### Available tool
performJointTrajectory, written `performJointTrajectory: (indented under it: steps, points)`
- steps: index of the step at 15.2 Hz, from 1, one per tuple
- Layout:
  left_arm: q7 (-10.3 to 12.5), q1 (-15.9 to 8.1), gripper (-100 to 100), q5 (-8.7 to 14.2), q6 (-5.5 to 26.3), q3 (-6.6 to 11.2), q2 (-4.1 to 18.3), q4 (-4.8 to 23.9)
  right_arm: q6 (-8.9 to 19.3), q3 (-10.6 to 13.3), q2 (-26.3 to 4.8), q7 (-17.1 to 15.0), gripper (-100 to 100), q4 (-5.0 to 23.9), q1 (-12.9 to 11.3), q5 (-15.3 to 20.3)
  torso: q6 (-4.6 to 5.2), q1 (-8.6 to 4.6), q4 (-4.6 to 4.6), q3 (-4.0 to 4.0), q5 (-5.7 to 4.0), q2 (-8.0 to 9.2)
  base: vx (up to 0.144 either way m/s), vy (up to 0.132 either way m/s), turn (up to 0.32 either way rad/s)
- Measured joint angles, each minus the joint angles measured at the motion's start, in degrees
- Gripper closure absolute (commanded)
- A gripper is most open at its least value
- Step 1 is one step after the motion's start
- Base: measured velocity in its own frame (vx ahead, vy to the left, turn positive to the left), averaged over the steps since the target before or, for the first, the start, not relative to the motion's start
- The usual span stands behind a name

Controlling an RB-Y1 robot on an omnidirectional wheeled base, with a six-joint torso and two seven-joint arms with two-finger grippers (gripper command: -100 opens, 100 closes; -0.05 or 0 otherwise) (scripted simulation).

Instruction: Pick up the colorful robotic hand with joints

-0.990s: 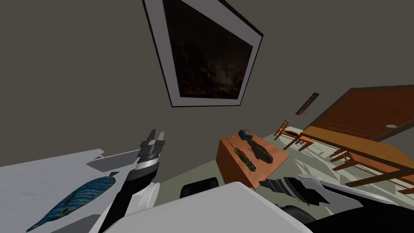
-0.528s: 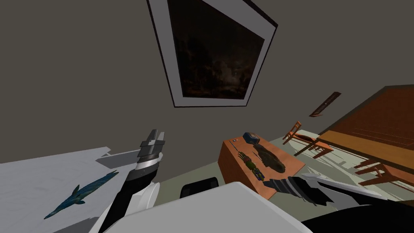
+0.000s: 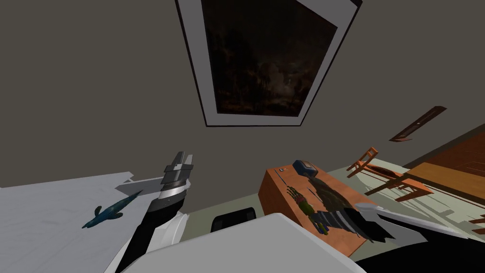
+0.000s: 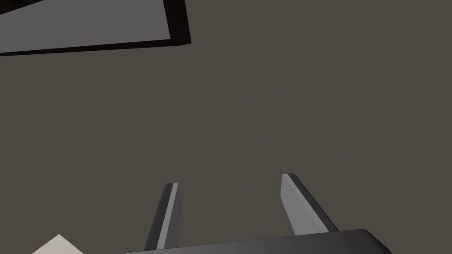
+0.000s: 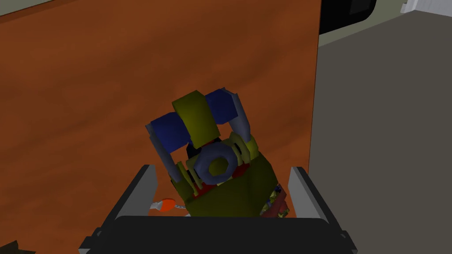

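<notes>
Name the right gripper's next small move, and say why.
Probably shut the right gripper: its fingers stand open on either side of the colorful robotic hand, which lies on the brown table close to the gripper's body and is not yet pressed.

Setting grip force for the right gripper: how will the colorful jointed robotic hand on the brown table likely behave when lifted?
The robotic hand looks built of many jointed segments, so its free end may droop when lifted. Its uneven, blocky sides inside the open right gripper could let it twist. Lying flat on the table, it seems unlikely to roll.
</notes>
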Motion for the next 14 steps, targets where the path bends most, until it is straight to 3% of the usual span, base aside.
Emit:
performJointTrajectory:
  steps: [4, 6, 7, 10, 11, 14]
  points:
    - [0.0, 0.0, 0, 0.0, 0.0, 0.0, 0.0, 0.0, -1.67, -1.12, 1.33, 0.48, -100, 2.66, -0.25, 1.48, 0.03, 0.01, 0.03, 0.07, 0.01, 0.11, 0.006, -0.004, 0.0]
    - [0.0, 0.0, 0, 0.0, 0.0, 0.0, 0.0, 0.0, -1.23, -3.39, 1.49, 0.3, -100, 1.42, 1.18, 2.88, 0.01, 0.0, 0.02, 0.04, 0.01, 0.06, 0.029, -0.012, 0.005]
    - [0.0, 0.0, 0, 0.0, 0.0, 0.0, 0.0, 0.0, -0.25, -4.82, 1.01, 0.09, -100, -0.97, 3.07, 3.65, 0.07, 0.0, -0.01, 0.03, -0.07, 0.06, 0.043, -0.013, -0.008]
    - [0.0, 0.0, 0, 0.0, 0.0, 0.0, 0.0, 0.0, -0.57, -8.34, 2.45, 0.16, -100, -0.3, 4.27, 6.72, 0.07, 0.01, -0.02, 0.02, -0.08, 0.04, 0.032, -0.007, -0.003]
    - [0.0, 0.0, 0, 0.0, 0.0, 0.0, 0.0, 0.0, -0.23, -9.64, 2.25, -0.09, -100, -1.92, 5.53, 7.72, 0.07, 0.01, -0.02, 0.02, -0.08, 0.04, 0.026, -0.011, -0.005]
    - [0.0, 0.0, 0, 0.0, 0.0, 0.0, 0.0, 0.0, 0.28, -12.87, 2.63, -0.25, -100, -3.06, 7.04, 9.69, 0.07, 0.01, -0.01, 0.04, -0.08, 0.09, 0.022, -0.008, 0.001]
